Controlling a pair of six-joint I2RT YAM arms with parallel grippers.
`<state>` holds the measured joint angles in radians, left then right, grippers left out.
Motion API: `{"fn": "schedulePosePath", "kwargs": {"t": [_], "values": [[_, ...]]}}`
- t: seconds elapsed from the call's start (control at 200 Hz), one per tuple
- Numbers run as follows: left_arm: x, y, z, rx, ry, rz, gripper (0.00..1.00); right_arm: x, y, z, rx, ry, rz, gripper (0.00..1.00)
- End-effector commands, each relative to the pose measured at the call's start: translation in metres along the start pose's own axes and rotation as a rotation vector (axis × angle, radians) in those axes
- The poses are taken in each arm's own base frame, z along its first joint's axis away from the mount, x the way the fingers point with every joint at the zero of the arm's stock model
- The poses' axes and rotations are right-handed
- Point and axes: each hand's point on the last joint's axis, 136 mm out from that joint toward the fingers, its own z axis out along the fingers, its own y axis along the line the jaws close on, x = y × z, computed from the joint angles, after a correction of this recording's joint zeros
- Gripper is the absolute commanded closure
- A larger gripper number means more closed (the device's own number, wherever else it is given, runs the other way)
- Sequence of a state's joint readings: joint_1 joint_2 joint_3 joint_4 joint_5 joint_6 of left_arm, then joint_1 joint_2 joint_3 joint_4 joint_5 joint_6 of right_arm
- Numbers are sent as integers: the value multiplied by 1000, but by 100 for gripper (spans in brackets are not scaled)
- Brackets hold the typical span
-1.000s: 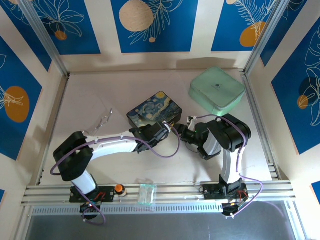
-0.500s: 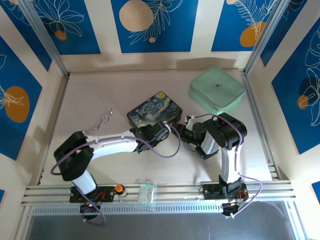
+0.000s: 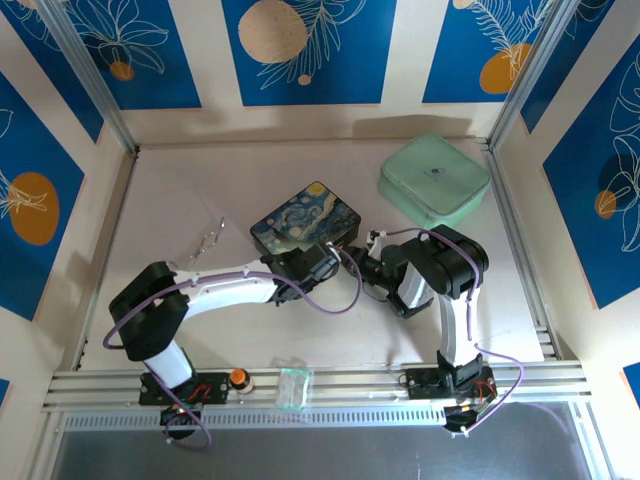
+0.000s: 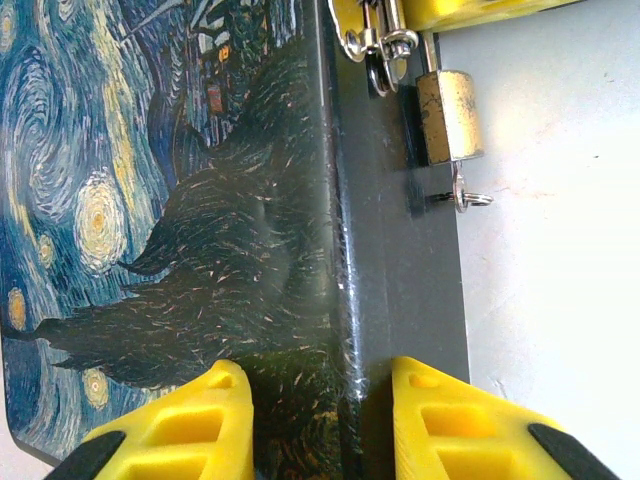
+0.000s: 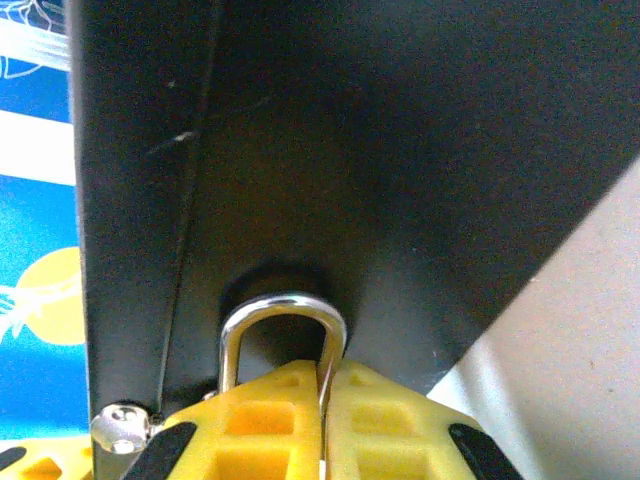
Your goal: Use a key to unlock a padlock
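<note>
The padlock sits against the dark side of the box, just beside the right gripper, which is pinched shut on a silver loop; the left gripper straddles the box edge with jaws parted, and a green case lies well apart.

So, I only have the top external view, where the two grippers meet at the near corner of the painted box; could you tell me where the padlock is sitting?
Observer: On the left wrist view, the padlock lies along the dark side of the starry-night box, right by the box's silver clasp.
Operator: Thank you. How do the right gripper's fingers stand?
Observer: On the right wrist view, the right gripper has its fingers almost together, with one leg of a silver U-shaped loop in the narrow gap.
Operator: And the left one, please?
Observer: The left gripper is open, its fingers set either side of the box's top edge.
</note>
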<state>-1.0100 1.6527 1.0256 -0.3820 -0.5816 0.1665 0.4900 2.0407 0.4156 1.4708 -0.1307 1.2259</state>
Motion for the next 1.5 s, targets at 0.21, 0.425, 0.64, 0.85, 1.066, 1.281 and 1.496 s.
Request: {"fn": "schedulePosePath", "kwargs": {"t": [0.21,0.425,0.64,0.85,1.066,1.281,1.496], "values": [[65,-53,4,225,194,178,73,-13,-40,1,120,-70,238,99],[68,-52,3,219,201,181,73,-15,-43,-1,120,-75,348,100],[74,-53,5,214,223,186,73,-22,-48,-8,123,-97,453,100],[78,-50,5,198,232,183,73,-28,-60,-20,155,-128,461,100],[75,-40,7,141,238,159,72,-20,-58,-18,159,-91,406,100],[58,-17,10,76,209,28,62,-2,-79,-37,309,-46,352,100],[47,3,20,-14,204,0,53,6,-80,-43,345,3,315,100]]}}
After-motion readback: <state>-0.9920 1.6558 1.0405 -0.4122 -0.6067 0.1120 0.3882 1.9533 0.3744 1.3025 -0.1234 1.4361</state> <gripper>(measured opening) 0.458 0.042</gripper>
